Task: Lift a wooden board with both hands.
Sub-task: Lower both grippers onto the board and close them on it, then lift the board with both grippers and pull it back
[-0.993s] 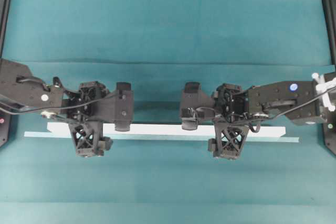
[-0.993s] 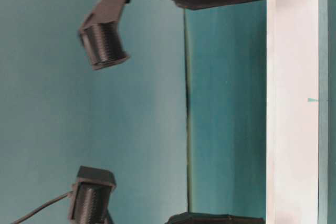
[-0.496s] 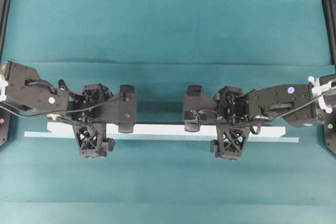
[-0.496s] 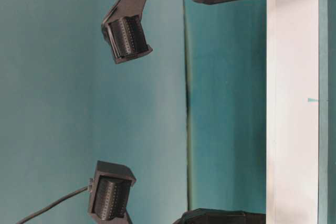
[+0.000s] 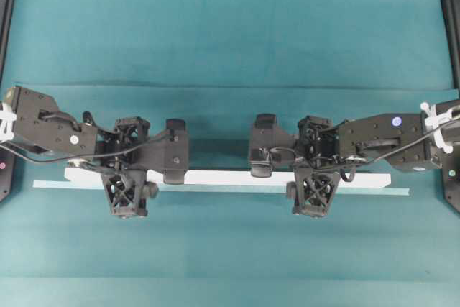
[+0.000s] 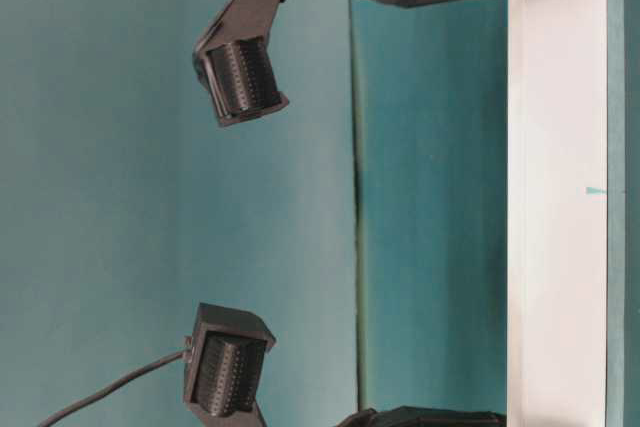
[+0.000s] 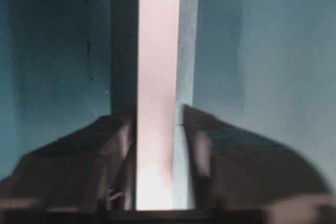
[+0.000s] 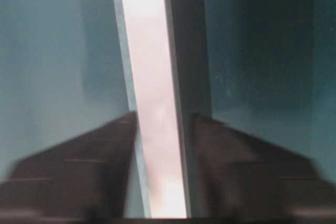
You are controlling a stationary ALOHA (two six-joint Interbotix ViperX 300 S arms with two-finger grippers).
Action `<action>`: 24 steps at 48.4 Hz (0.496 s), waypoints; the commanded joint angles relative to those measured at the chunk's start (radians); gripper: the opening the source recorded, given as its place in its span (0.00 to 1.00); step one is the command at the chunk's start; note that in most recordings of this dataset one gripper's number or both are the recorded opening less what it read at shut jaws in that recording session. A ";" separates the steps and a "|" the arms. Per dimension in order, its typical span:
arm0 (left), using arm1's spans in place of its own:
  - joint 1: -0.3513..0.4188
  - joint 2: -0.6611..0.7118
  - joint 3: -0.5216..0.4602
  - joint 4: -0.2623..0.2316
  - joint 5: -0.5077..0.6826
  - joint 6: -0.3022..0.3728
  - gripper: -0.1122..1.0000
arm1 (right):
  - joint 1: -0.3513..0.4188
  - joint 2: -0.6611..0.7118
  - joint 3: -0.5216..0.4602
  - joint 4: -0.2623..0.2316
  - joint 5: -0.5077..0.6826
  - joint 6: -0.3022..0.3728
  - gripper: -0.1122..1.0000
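Observation:
The wooden board (image 5: pixel 223 176) is a long white plank lying across the teal cloth, also seen edge-on in the table-level view (image 6: pixel 555 207). My left gripper (image 5: pixel 126 170) straddles it near its left end and my right gripper (image 5: pixel 315 172) near its right end. From the left wrist, the board (image 7: pixel 157 77) runs between the left gripper's (image 7: pixel 157 145) blurred fingers (image 7: pixel 113 156), which do not yet press against its sides. The right wrist view shows the same: the board (image 8: pixel 149 66) is between the right gripper's fingers. Neither is shut on the board yet.
A thin pale teal strip (image 5: pixel 215 188) runs along the board's near edge. Black frame rails stand at the far left (image 5: pixel 6 19) and far right (image 5: pixel 451 26). A fold in the cloth (image 5: pixel 230 85) crosses behind the arms.
Both grippers' jaws are about as far apart as before. The arms have shifted slightly. The board lies where it was.

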 commanded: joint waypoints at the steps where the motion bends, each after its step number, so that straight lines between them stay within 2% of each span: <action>1: -0.005 -0.005 -0.011 0.000 -0.006 -0.003 0.31 | 0.014 0.008 -0.008 0.002 0.002 0.000 0.38; 3: -0.005 -0.005 -0.009 0.002 -0.008 -0.003 0.26 | 0.017 0.008 -0.008 0.002 0.002 0.002 0.30; 4: -0.005 -0.005 -0.011 0.000 -0.008 -0.003 0.26 | 0.020 0.008 -0.008 0.000 0.002 0.002 0.30; 24: -0.005 -0.006 -0.014 0.000 -0.008 -0.005 0.26 | 0.025 0.008 -0.011 0.002 0.015 0.003 0.30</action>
